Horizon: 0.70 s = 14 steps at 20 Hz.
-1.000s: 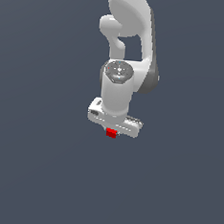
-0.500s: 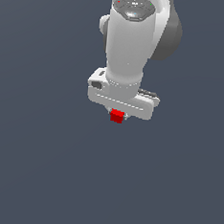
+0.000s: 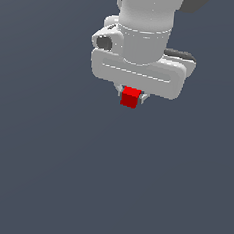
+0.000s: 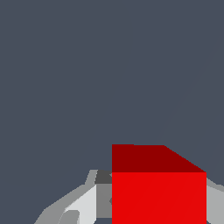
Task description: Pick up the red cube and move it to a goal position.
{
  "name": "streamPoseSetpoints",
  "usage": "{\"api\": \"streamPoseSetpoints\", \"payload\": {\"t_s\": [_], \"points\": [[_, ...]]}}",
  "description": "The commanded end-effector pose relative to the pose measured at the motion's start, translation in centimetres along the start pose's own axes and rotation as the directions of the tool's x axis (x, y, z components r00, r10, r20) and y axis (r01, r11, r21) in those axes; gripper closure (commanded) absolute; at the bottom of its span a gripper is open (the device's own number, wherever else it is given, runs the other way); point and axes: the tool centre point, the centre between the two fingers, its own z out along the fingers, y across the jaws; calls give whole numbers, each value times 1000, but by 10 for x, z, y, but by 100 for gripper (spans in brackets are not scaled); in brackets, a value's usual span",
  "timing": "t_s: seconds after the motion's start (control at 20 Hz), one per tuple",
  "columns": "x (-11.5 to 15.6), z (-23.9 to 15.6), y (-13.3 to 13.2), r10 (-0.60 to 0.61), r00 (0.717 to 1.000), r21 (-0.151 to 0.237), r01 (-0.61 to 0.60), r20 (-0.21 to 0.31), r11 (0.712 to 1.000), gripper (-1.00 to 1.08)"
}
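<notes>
The red cube (image 3: 130,97) is a small bright-red block held between the fingertips of my white gripper (image 3: 131,96). The gripper hangs from the white arm in the upper middle of the exterior view and is shut on the cube. The cube sticks out just below the wide white hand. In the wrist view the red cube (image 4: 158,188) fills the space between the grey fingers (image 4: 83,203). No goal marker shows in either view.
A plain dark grey-blue surface (image 3: 59,174) fills the rest of both views. No other objects show.
The arm with the cube in its grip has come much closer to the exterior camera and higher in the view, so hand and cube look larger. The grip stays shut.
</notes>
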Motion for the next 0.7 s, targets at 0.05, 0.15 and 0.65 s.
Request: {"api": "streamPoseSetpoints", "payload": {"t_s": [0.05, 0.15, 0.65], "points": [[0, -31, -4, 0, 1000, 0, 0, 1, 1000, 108], [1, -46, -6, 0, 1000, 0, 0, 1, 1000, 108], [4, -90, -12, 0, 1000, 0, 0, 1, 1000, 108]]}}
